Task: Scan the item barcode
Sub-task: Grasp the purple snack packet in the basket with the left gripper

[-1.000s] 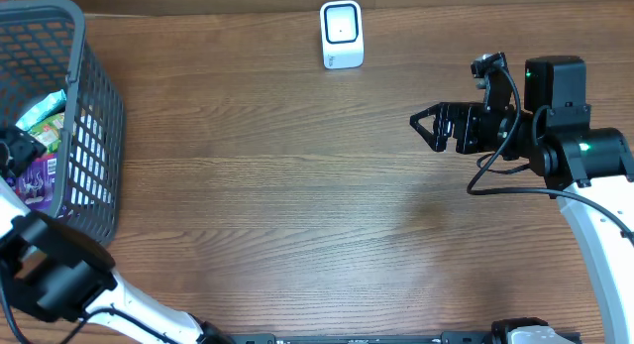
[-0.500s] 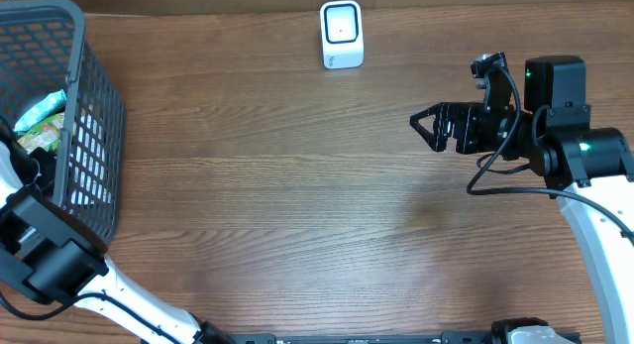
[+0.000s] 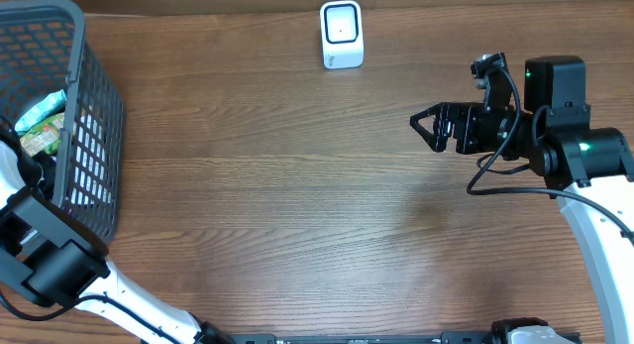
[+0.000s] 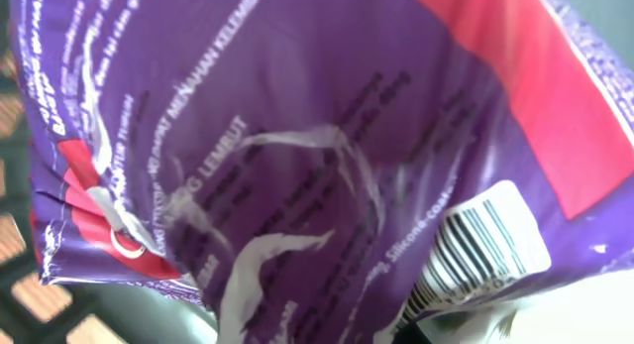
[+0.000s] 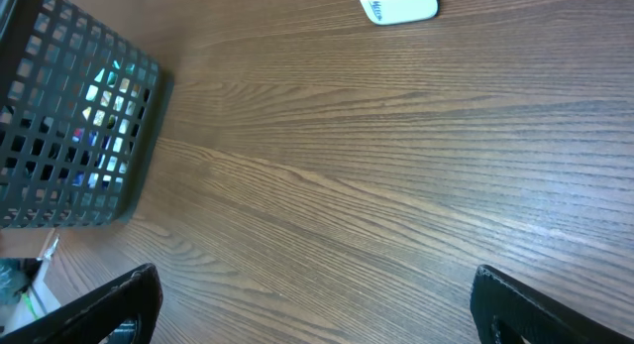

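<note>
A crumpled purple packet with a red band fills the left wrist view, pressed close to the camera. Its white barcode label shows at the lower right. My left gripper is down inside the grey basket at the table's left edge and is shut on this packet. The packet hides its fingers. The white scanner stands at the back middle of the table. My right gripper hovers open over the right side with nothing between its fingers, well away from the scanner.
A green packet and a teal one lie in the basket beside my left arm. The basket's mesh wall shows far off in the right wrist view. Bare wooden table lies between basket, scanner and right arm.
My left arm dropped deeper into the basket, covering the purple packet, and its gripper went from open to shut. The right arm has not moved.
</note>
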Action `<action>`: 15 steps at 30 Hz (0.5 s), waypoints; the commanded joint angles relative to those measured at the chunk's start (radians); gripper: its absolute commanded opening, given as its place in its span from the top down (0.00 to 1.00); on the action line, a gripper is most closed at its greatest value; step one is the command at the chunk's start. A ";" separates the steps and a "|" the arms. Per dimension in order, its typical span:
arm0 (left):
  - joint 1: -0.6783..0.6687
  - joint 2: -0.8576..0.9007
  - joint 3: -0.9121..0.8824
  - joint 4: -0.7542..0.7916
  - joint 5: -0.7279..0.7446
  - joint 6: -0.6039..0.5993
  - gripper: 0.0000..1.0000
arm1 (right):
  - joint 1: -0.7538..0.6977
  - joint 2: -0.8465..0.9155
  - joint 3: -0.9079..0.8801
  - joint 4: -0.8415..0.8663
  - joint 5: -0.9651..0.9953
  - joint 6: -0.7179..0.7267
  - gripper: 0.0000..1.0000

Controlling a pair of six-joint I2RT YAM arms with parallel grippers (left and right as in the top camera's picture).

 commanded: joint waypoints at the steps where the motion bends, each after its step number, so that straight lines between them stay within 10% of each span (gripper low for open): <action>1: -0.017 0.032 0.034 -0.071 0.047 0.010 0.96 | 0.008 -0.002 0.021 0.006 -0.013 -0.001 0.00; 15: -0.126 -0.244 0.465 -0.250 0.062 -0.172 0.96 | 0.008 -0.002 0.021 0.006 -0.013 -0.001 0.01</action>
